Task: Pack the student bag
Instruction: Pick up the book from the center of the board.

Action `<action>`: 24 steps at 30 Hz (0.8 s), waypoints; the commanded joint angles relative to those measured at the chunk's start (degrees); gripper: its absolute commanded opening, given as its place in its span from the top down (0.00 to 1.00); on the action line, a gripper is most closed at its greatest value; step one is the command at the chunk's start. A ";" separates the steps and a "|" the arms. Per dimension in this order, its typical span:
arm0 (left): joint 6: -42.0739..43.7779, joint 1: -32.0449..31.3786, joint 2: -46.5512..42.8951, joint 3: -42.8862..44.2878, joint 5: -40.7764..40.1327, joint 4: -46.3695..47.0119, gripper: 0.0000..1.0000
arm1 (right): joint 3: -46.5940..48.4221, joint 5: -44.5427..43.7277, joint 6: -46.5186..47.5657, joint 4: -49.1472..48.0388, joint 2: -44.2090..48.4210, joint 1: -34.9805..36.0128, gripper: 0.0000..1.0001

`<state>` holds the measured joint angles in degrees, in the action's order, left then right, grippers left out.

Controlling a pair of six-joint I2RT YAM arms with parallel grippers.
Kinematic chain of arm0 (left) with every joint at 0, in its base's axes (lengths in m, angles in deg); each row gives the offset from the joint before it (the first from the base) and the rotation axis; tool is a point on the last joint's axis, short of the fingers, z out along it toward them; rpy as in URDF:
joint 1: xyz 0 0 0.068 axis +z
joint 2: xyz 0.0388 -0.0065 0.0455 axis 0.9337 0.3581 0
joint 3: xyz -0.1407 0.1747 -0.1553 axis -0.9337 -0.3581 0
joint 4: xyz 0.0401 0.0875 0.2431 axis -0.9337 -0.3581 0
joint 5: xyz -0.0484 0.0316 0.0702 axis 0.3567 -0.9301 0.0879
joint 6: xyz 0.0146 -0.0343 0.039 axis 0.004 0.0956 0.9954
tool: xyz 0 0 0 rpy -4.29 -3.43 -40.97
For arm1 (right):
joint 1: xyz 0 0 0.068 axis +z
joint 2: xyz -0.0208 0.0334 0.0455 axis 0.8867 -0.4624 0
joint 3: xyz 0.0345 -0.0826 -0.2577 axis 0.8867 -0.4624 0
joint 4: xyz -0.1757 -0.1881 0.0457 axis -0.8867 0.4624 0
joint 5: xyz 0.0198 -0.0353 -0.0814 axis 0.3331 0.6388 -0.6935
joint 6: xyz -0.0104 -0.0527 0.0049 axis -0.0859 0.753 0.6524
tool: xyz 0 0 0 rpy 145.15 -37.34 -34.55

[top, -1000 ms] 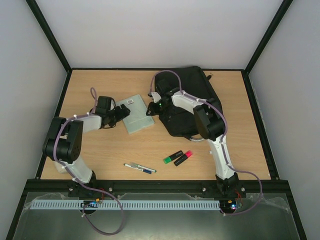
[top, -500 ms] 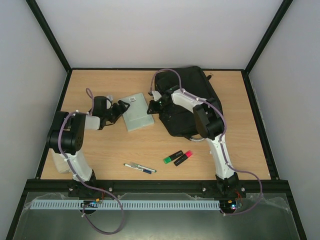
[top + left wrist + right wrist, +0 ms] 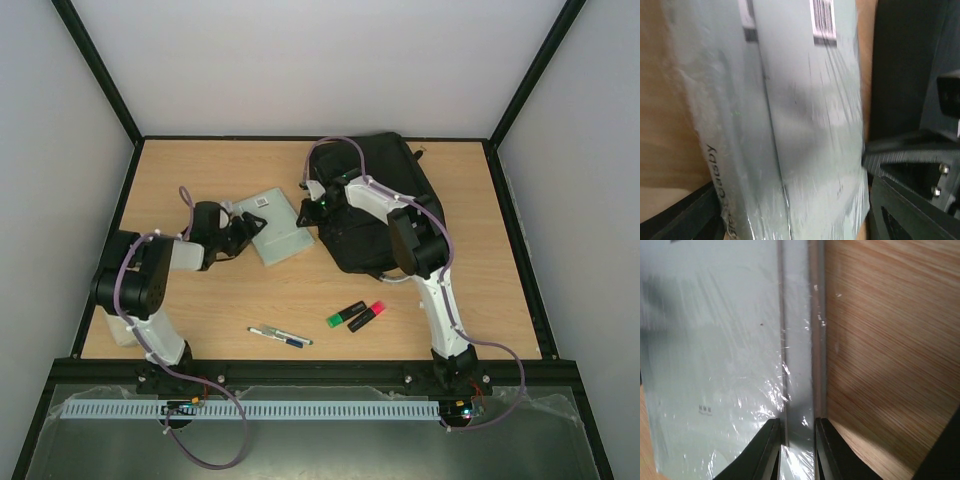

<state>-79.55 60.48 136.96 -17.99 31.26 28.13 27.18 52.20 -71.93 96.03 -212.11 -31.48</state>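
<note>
Black fabric student bag lies far right on the wooden bench. Shrink-wrapped book sits just left of it. R pincer is clamped on book's right edge. L pincer has jaws apart, straddling book's left end. Highlighters and pen lie nearer.

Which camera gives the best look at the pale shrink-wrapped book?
Top external: the whole book shows, on the table beside the student bag. Left wrist is a blurred close-up of its cover, barcode and spine. Right wrist shows part of the cover and one edge pinched between the right gripper's fingers.
</note>
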 commanded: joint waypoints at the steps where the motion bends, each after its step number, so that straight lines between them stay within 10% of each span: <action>1: -1.84 -5.80 -7.61 0.38 10.29 -3.19 0.24 | -2.43 -4.52 1.20 4.32 -7.23 2.05 0.82; 24: -8.21 -4.80 -9.18 2.49 3.92 -2.28 0.79 | -6.83 -3.43 2.03 3.16 -3.69 2.06 0.82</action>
<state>-87.42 57.36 129.57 -19.91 28.18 15.72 24.60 51.87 -70.93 92.71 -210.80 -31.83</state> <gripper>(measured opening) 0.283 0.186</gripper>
